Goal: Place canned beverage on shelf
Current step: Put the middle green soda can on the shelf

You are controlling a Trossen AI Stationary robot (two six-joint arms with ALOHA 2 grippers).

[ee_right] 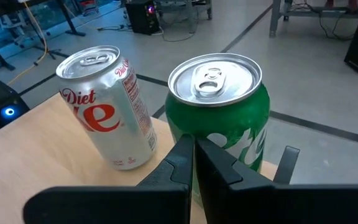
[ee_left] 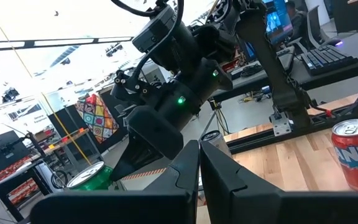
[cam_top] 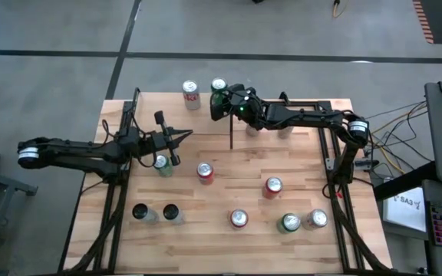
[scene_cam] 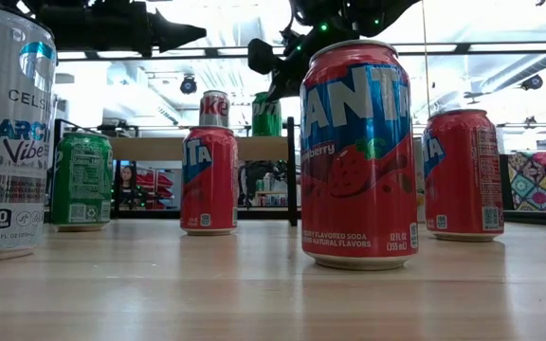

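Right gripper (ee_right: pixel 192 163), jaws together, hovering by green can (ee_right: pixel 224 118) and Diet Coke (ee_right: pixel 107 106), apparently standing on far shelf (cam_top: pixel 173 101); several cans remaining on table.

Left gripper (ee_left: pixel 199 171), jaws together, waiting left.

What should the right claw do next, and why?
Probably pull back and open. The right claw is shut and empty, right in front of the green can, which stands beside the Diet Coke can on the shelf.

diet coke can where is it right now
The Diet Coke can stands on the shelf at the table's far edge in the high view, just left of the green can.
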